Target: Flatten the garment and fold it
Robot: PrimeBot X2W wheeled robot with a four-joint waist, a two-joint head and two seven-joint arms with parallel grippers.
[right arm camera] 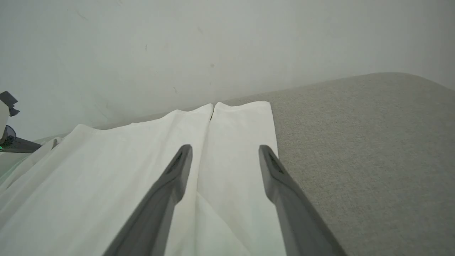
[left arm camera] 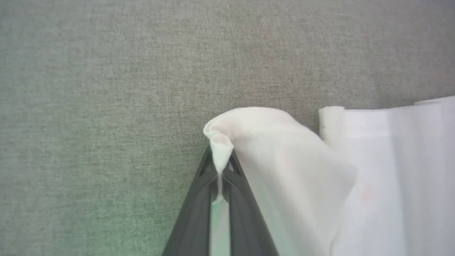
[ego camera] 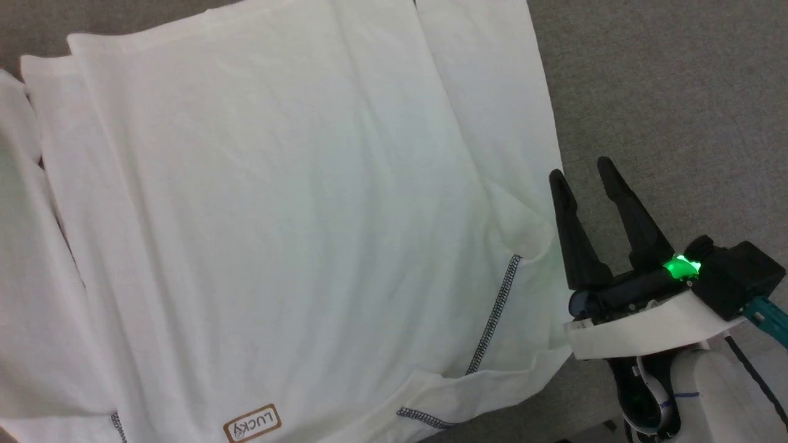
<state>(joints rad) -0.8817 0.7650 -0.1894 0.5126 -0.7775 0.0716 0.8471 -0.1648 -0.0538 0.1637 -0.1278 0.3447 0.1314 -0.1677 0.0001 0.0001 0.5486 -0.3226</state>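
Cloth is pinched between the left jaws: in the left wrist view their two dark fingers (left arm camera: 199, 213) are pressed together on a thin fold of the garment (left arm camera: 284, 160), a white shirt. The pinched fold bulges in a rounded hump just past the tips. From that hump the fabric falls away to the right of the left jaws, where more of it lies in flat layers on the grey cloth-covered table (left arm camera: 106, 71). Left of them and beyond them the grey table surface shows. The right jaws stand spread wide with nothing gripped. In the head view they are at the garment's right edge, the left finger's tip over that edge and the right finger's tip over the table. Nearly all of the shirt lies spread flat to their left, softly wrinkled. A line of dark zigzag stitching (ego camera: 495, 307) runs just left of the base of the right jaws, and a brown-edged label (ego camera: 252, 423) reading LUCKY lies well to the left of that. A green light (ego camera: 680, 267) glows at the base of the right jaws. In the right wrist view a long strip of the shirt lies between and beyond the spread fingers, its far end near a pale wall (right arm camera: 213, 42). The tips do not touch the cloth.
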